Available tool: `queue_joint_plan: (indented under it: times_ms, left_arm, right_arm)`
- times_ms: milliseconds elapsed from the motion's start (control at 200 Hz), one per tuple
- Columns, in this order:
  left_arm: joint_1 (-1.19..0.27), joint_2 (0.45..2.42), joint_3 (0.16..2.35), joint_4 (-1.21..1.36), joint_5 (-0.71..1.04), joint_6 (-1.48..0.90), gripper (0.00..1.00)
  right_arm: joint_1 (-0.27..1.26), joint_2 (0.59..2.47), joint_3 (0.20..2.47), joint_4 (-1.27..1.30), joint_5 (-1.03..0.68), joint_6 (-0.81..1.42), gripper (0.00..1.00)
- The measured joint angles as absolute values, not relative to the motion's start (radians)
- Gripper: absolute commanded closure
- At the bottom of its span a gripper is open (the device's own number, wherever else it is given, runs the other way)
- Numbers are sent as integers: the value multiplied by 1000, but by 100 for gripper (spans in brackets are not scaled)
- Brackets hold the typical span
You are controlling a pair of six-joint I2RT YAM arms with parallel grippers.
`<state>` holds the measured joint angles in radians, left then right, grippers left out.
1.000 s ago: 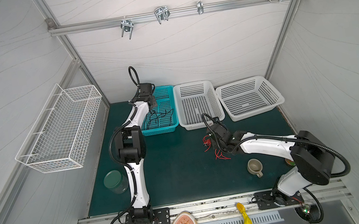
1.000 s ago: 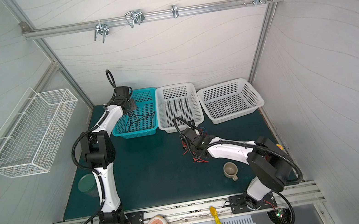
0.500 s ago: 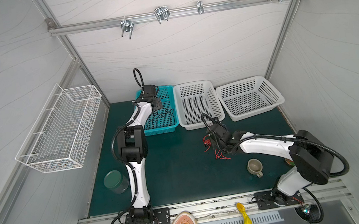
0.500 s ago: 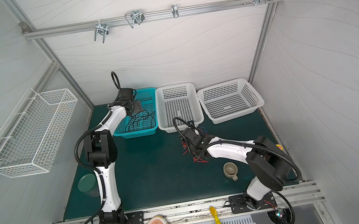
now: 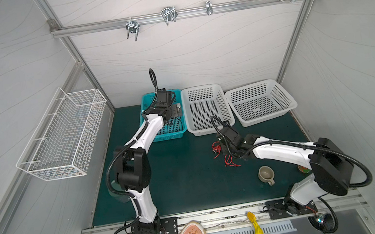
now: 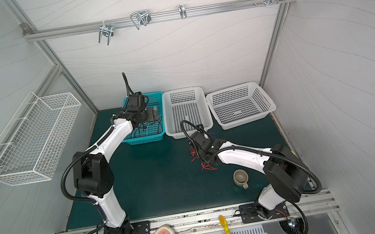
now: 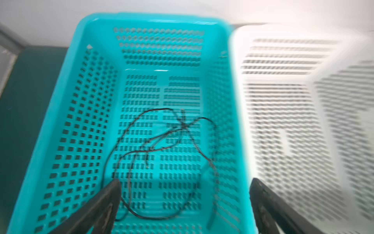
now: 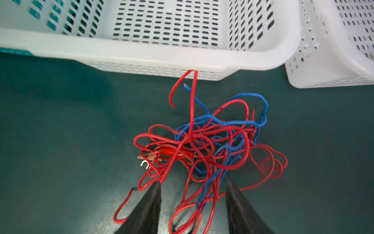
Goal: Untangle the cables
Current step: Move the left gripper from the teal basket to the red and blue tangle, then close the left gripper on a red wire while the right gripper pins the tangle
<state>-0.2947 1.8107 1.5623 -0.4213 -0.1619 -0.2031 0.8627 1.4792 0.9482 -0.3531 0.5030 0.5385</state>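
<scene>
L side: left gripper [image 7: 184, 182] has let go. Its fingers are spread wide w/ nothing between them, hanging over the teal basket [image 7: 60, 113]. The black cable [image 7: 183, 126] lies loose on the basket floor, just ahead of & below the fingertips, w/ one loop running right beside a finger [image 7: 113, 192].

Risk, as I judge it: backing off could snag that loop & drag the cable up over the rim. Its strands also cross ahead of the tips, so it may not be fully free.

R side: right gripper [image 8: 192, 185] is part-open, not clamped. Its jaws straddle several strands of the red/blue tangle [image 8: 202, 141], which sits on the green mat [image 8: 60, 121] just ahead of the tips, near the front wall of the middle white basket [image 8: 141, 54].

Risks:
- Closing here prob. takes a bundle, not one wire, so lifting would tighten the knot.
- A red loop [image 8: 191, 75] reaches the basket's lip & could hook there.
- The fork terminal [image 8: 144, 163] could catch on neighbouring strands.

Hard to see:
- The left wrist view is blurred, so I can't find the cable ends or tell whether the wire touches the finger.
- In both top views the R wrist covers most of the tangle; only a few red ends show beside it.
- I can't tell if the R tips touch the mat, or if the red loop goes under the lip or just rests against it.
</scene>
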Motion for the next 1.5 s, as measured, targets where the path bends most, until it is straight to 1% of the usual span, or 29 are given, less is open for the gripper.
queue_joint_plan:
  times_ms: [120,245,435,590,700,940,1156,1321,1416,1496]
  left_arm:
    - [-337,1719,1473,-378,-82,-236,1]
    - [-388,1684,1370,-350,-6,-268,3]
    - [-513,1677,1229,-306,80,-276,6]
    - [-610,1665,1145,-243,145,-278,11]
    - [-649,1664,1108,-199,173,-289,16]
    - [-704,1663,1073,-147,145,-325,17]
    - [-791,1663,1029,-109,37,-365,20]
    - [-835,1663,960,-37,-25,-402,28]
    - [-839,1676,936,10,-44,-419,33]
    - [-839,1704,935,47,-51,-424,36]
  right_arm:
    - [863,1444,982,-426,496,573,47]
    - [840,1406,982,-501,476,614,47]
    - [732,1334,929,-525,398,647,48]
    - [652,1276,882,-514,339,651,50]
    - [601,1266,862,-492,293,650,50]
    - [477,1279,825,-395,179,637,51]
    - [422,1376,830,-300,93,625,51]
    - [422,1455,834,-240,42,605,51]
    - [422,1475,834,-206,23,604,52]
    - [422,1476,835,-186,13,602,53]
